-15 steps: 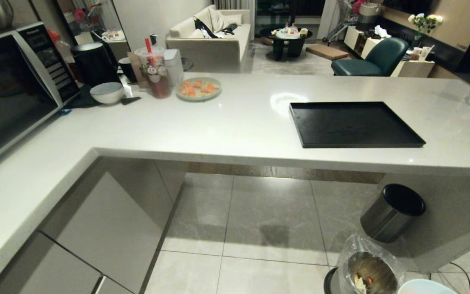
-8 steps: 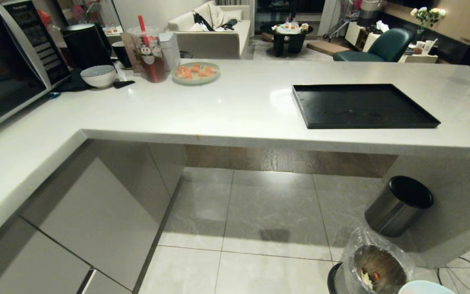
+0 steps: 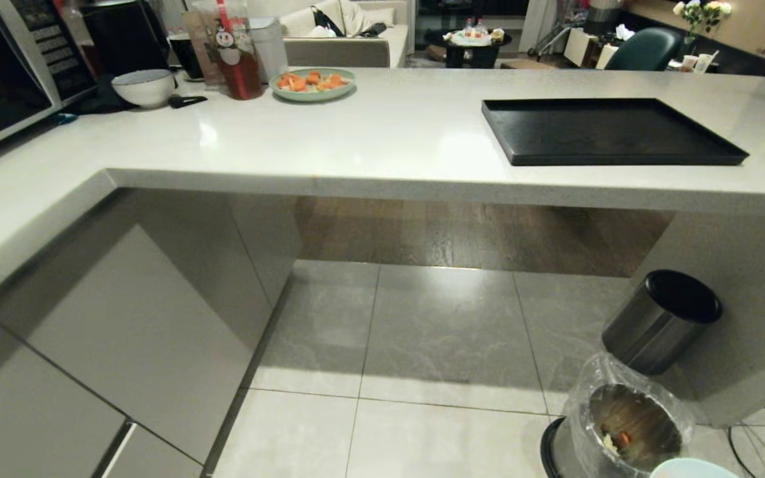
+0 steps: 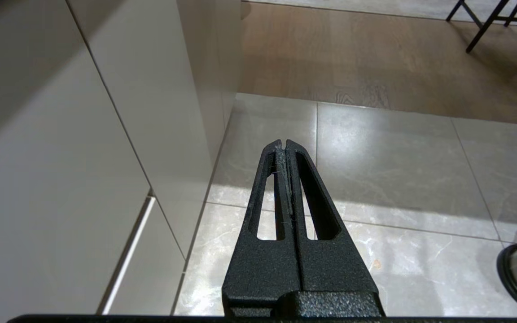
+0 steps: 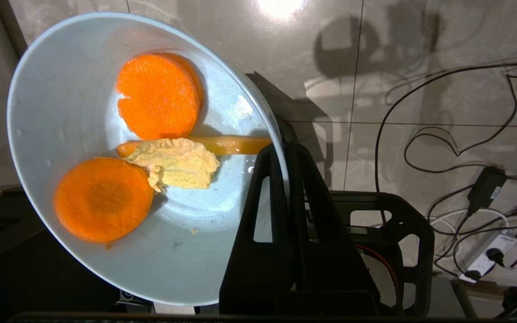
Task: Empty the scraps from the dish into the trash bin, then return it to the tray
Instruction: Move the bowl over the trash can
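The dish (image 5: pixel 119 188) is being pinched by its rim in the right gripper (image 5: pixel 285 152), low at the near right, and is carrying the scraps (image 5: pixel 151 148). The view has been sinking over the last second, bringing the trash bin (image 3: pixel 628 425) closer below; tipping looks imminent. The tray (image 3: pixel 608 133) is waiting on the counter (image 3: pixel 356 139). The left gripper (image 4: pixel 285 146) is hanging with fingers pressed together, idle.

An open-plan home kitchen: a white L-shaped counter (image 3: pixel 369 139) runs across the frame, a microwave (image 3: pixel 4 60) at upper left, a sofa (image 3: pixel 349 33) and coffee table (image 3: pixel 475 50) along the top.
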`<state>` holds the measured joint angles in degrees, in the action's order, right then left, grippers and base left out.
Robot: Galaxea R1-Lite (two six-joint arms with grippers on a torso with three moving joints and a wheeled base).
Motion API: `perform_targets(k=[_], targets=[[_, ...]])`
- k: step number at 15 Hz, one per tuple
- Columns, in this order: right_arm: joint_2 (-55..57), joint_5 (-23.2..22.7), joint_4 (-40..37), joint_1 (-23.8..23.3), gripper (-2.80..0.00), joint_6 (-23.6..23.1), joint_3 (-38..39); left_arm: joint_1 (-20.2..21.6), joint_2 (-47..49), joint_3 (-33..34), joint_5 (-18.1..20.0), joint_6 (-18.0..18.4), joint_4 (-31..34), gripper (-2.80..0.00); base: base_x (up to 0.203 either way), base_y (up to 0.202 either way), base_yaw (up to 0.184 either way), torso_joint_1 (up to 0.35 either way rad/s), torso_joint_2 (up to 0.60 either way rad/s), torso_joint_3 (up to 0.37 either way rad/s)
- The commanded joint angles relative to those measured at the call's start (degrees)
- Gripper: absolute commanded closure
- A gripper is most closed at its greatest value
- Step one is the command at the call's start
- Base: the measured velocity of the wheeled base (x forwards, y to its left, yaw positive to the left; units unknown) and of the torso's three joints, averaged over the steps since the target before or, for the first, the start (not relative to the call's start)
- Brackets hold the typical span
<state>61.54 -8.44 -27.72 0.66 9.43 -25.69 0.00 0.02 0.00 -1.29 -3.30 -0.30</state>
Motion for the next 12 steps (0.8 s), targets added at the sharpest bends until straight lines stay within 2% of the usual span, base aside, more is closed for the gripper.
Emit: perform_targets(k=[1,9,10,12], targets=[[0.07,-0.09,-0.05,0.04,0.00,0.06,0.11,0.00,0.06,0.00,-0.03,-0.04,-0.05,0.00,0.000,0.000,0.000,-0.045,0.45,0.395],[-0.10,0.07,-0.40,0.04,0.00,-0.06,0.20,0.00,0.06,0.00,-0.03,-0.04,-0.05,0.00,0.000,0.000,0.000,-0.006,0.44,0.430],[-0.10,0.09,-0.40,0.04,0.00,-0.11,0.20,0.00,0.00,0.00,-0.03,-0.01,-0.05,0.00,0.000,0.000,0.000,0.002,0.27,0.332],[-0.10,0.06,-0.40,0.04,0.00,-0.11,0.20,0.00,0.06,0.00,-0.03,-0.04,-0.05,0.00,0.000,0.000,0.000,-0.005,0.00,0.028]])
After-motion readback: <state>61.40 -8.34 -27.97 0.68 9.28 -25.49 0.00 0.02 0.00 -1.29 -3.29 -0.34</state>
